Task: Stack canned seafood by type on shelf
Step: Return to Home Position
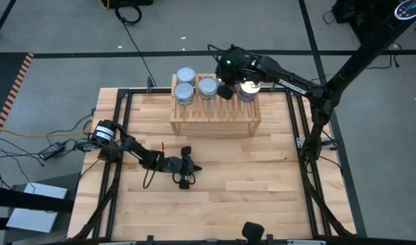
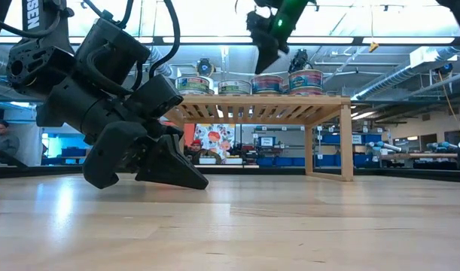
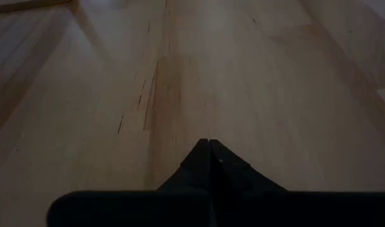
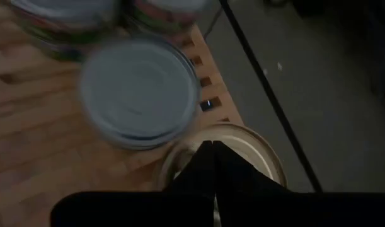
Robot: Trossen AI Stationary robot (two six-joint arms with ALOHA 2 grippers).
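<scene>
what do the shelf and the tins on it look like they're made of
The shelf: pale wood, seemingly unvarnished and matte; grain and slats show. The tins: probably metal, with smooth silvery-blue lids of dull sheen and one golden lid. Their side bands look like printed labels; paper or lacquer is unclear.

Silvery-blue tin lids [image 1: 208, 86], golden lid [image 4: 244, 136], pale slatted wooden shelf [image 1: 214, 117]
</scene>
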